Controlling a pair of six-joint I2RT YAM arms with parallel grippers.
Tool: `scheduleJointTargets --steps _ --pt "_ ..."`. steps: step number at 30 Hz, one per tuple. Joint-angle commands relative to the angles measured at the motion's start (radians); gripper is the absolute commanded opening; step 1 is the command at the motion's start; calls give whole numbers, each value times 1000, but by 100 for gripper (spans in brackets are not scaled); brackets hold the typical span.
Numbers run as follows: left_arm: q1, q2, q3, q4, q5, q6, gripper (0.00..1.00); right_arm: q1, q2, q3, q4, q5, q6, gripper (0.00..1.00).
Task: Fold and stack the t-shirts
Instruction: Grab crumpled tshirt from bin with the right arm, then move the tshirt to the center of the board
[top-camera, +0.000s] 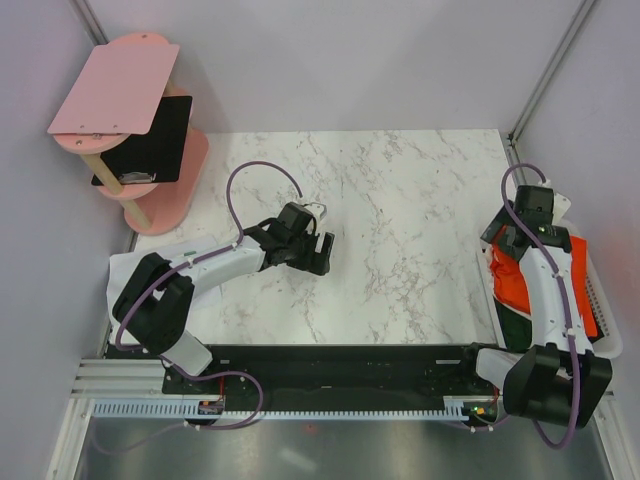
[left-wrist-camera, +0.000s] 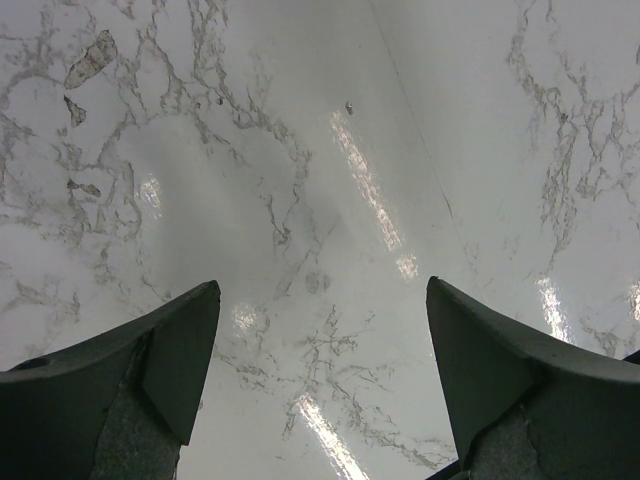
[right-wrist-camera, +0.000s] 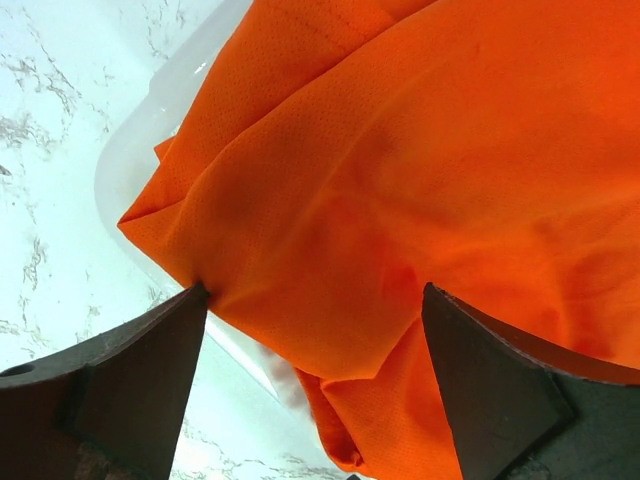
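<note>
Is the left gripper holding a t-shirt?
No, the left gripper stands open above the marble tabletop, with no cloth between its fingers.

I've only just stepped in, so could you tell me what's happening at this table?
The right gripper hangs open just above the orange t-shirt, which lies bunched in a white basket at the right; it grips nothing yet. The left gripper hovers open and empty over the marble table. Folding seems not to have begun.
</note>
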Motion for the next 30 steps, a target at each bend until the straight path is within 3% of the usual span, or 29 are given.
scheduleJointTargets --steps 1,2,3,5,6,7,14,23,30 --pt "-2 2 0 7 -5 -2 90 -1 19 -41 43 -30 -8 91" --pt "-2 2 0 7 -5 -1 90 -1 23 -44 47 -22 -6 88" --pt "-2 2 0 7 -6 -1 90 -1 25 -47 54 -16 -9 67" --pt "-1 5 -2 7 -11 -1 90 -1 30 -52 66 6 -9 37" --pt "-2 5 0 9 -13 1 90 -1 30 -52 67 4 -11 8" --pt "-2 8 0 7 -14 1 90 -1 31 -49 69 4 -14 0" --pt "-1 9 1 4 -19 2 89 -1 -114 -11 104 -50 -28 0" --pt "-2 -17 6 -5 -32 -7 89 -1 -191 271 38 38 -95 0" --pt "-1 -141 40 -69 -112 -21 90 42 -93 414 67 -273 -74 0"
